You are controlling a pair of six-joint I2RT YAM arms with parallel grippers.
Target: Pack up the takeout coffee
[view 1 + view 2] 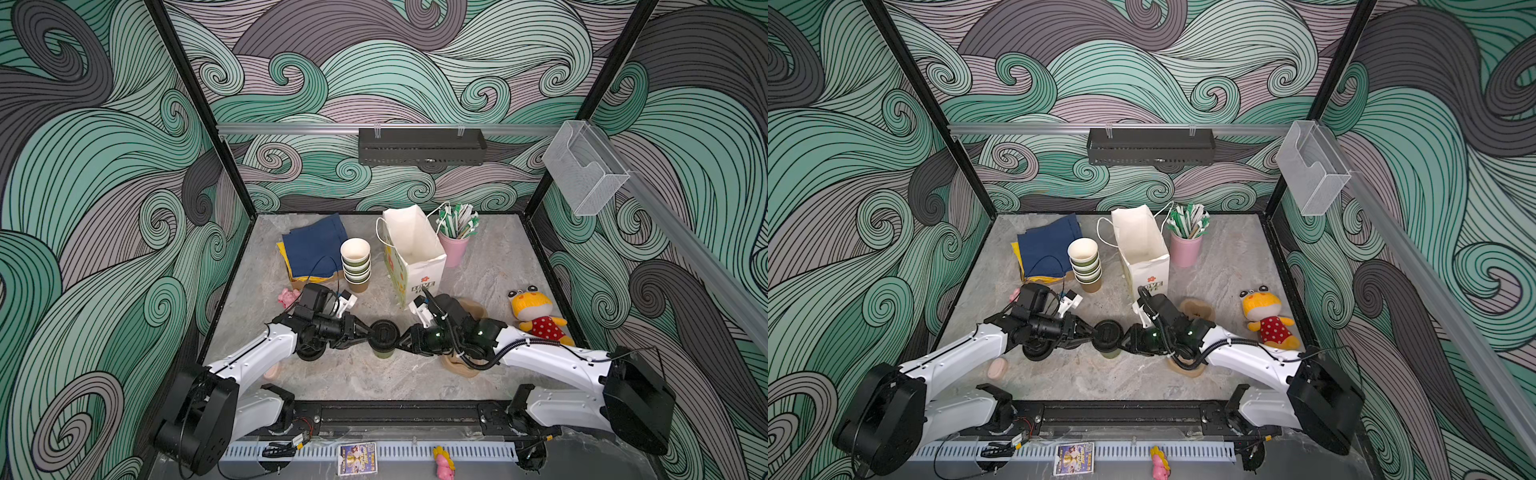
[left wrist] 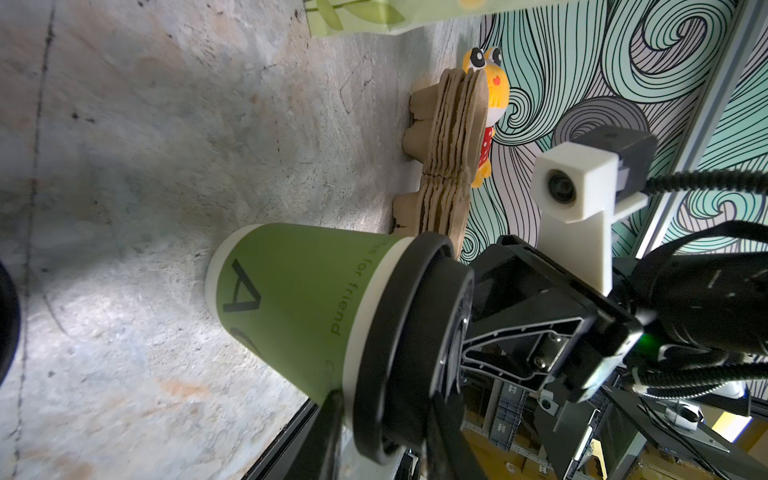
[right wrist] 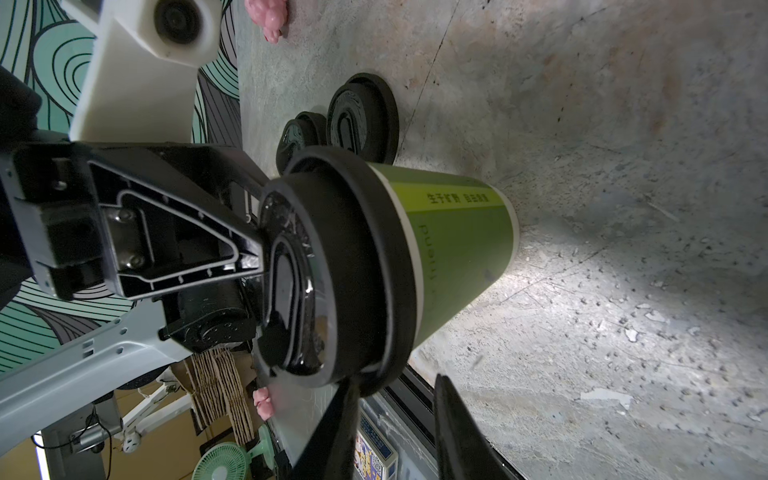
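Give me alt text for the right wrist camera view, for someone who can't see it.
A green paper cup with a black sip lid stands on the grey stone-look table, the left gripper touching the lid's top. The right gripper flanks the lid's rim, and two loose black lids lie beyond the cup.

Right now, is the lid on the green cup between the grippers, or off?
On: the black lid covers the rim of the upright green cup. How tightly, I cannot tell.
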